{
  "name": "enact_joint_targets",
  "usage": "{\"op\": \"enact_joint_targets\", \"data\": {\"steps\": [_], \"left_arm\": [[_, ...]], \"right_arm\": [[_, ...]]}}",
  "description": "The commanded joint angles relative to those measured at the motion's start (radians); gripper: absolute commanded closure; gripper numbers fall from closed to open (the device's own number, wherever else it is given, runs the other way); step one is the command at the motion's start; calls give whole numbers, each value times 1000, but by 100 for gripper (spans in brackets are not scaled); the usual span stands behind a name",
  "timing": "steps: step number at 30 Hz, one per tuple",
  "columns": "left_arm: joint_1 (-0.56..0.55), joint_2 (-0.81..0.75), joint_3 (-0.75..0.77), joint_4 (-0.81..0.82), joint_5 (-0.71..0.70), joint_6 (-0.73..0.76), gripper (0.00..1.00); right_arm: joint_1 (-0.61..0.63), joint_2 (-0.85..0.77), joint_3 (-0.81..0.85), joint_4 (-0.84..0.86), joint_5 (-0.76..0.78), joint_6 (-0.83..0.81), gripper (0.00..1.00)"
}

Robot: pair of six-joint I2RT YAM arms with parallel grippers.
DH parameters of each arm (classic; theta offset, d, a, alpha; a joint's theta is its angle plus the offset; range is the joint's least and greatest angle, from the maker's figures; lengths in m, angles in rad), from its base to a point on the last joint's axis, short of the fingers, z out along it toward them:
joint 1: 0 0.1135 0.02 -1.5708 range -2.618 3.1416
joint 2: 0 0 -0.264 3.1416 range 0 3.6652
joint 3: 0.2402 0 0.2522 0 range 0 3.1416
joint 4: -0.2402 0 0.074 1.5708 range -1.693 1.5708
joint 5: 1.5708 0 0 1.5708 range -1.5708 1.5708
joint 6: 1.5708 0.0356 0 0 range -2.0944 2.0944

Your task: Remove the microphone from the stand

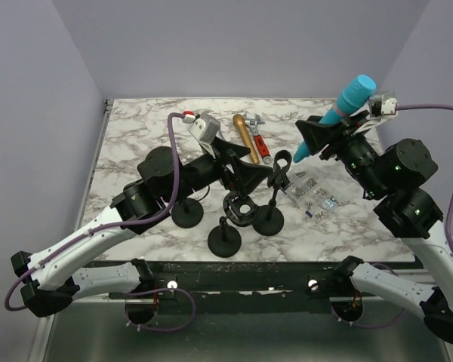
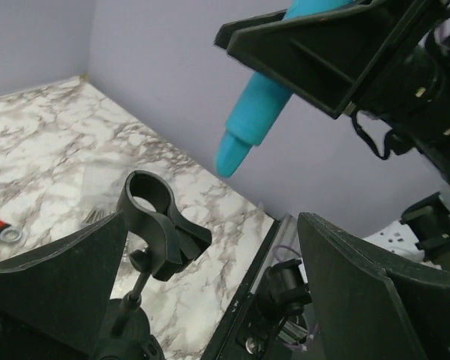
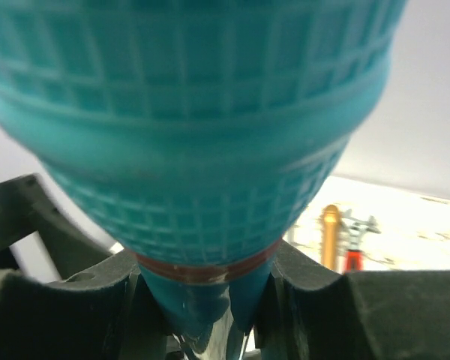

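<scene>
- Top external view: the microphone [image 1: 353, 95] is seen aloft at the right rear of the table [image 1: 136, 136], tilted with its head uppermost and well apart from every stand.
- The right gripper [image 1: 322, 134] is clamped on the microphone's lower body. In the right wrist view the fingers [image 3: 52, 300] are pressed to either side of the handle just below the head.
- The left gripper [image 1: 245, 166] is held with its jaws wide apart. In the left wrist view the stand's clip [image 2: 156, 225] lies between the fingers [image 2: 52, 285], empty and not gripped.
- Step in hand, as judged: the extraction itself is done — the clip is vacant and the microphone is already out of it. What is left is the carrying away.
- Next move, as judged: a bare patch of table must be chosen and the microphone lowered there before release. Its low tip should be kept from the stand [image 1: 275, 188] nearby.
- Risk noted: the stand is unsecured by the left gripper, so a brush from either arm could tip it.
- Count — microphones: one. Round stand bases: three, clustered at the near middle. Clips: one on the tall stand and a second ring-shaped one [image 1: 241, 205] low among the bases.
- Other items: one red-handled wrench [image 1: 259, 142], one brass-coloured cylinder [image 1: 245, 136], one clear box of small parts [image 1: 311, 193].
</scene>
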Motion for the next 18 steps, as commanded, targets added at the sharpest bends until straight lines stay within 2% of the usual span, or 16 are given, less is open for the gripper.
{"op": "enact_joint_targets", "data": {"steps": [1,5,7,9,12,18], "left_arm": [[76,-1,43,41,327,-39,2],[97,28,78,30,433,-47,8],[97,32,74,29,445,-57,14],[100,30,57,32,447,-64,23],[110,16,32,22,424,-74,33],[166,-8,6,-44,341,-113,31]], "right_arm": [[6,81,75,15,-390,133,94],[6,163,55,121,-612,272,95],[6,181,17,198,-661,343,95],[6,195,-21,278,-695,400,95],[6,212,-48,330,-714,447,95],[7,223,-61,358,-717,475,95]]}}
